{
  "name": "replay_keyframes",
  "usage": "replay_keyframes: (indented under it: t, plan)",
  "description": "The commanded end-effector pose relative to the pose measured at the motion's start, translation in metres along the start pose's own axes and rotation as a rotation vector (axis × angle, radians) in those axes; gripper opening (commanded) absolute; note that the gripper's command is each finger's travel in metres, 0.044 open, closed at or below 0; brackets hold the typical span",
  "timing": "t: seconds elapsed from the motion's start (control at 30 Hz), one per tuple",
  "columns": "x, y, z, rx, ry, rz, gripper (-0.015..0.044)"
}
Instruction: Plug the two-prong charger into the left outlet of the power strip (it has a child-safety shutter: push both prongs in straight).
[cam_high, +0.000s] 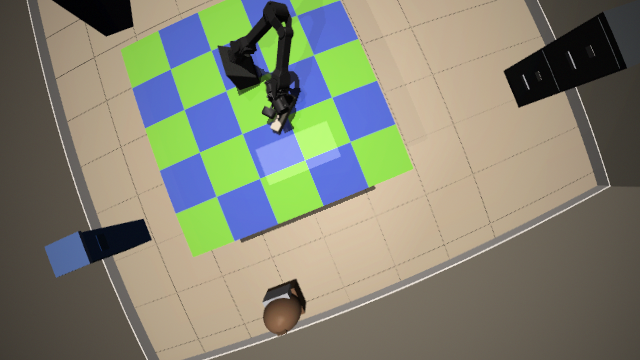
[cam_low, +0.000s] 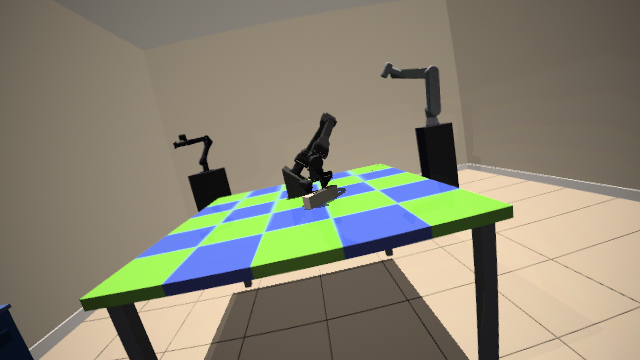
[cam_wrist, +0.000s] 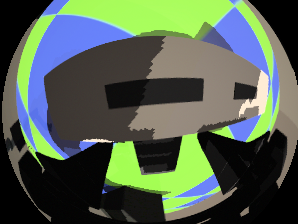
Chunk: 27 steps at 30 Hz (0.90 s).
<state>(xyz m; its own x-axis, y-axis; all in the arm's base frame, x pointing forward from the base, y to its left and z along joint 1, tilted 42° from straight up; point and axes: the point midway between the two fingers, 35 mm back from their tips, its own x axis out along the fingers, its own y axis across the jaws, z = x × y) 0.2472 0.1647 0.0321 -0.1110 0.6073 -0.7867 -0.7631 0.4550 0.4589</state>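
Note:
The power strip (cam_high: 276, 126) (cam_low: 320, 198) (cam_wrist: 180, 117) is a pale grey-beige bar with dark rectangles on its visible face. It lies on the table under the arm. My gripper (cam_wrist: 155, 138) is open, its black fingers spread wide at the strip's near edge in the wrist view. A dark block (cam_wrist: 157, 156), apparently the charger, shows between the open fingers, against that edge; the fingers stand apart from it. Its prongs and the left outlet's opening are hidden, so whether it is seated cannot be seen. In the top and exterior views the arm covers this spot.
The table (cam_high: 220, 170) (cam_low: 385, 220) has a green and blue checkered top. A dark angled block (cam_high: 240, 70) (cam_low: 295, 184) is the arm's own base. Two other arms (cam_low: 205, 150) (cam_low: 433, 90) stand on black pedestals beyond the table. A cabinet (cam_high: 565, 60) is off to the side.

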Motion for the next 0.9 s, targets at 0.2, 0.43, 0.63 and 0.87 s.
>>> replay_keyframes:
  t: [0.2, 0.43, 0.63, 0.87]
  plan:
    - [0.000, 0.001, -0.003, -0.013, -0.015, 0.003, 0.0440]
    - [0.000, 0.001, -0.006, -0.016, -0.019, 0.003, 0.0440]
    - [0.001, 0.000, -0.014, -0.016, -0.018, 0.003, 0.0440]
    - [0.002, -0.001, -0.024, -0.016, -0.018, 0.002, 0.0440]
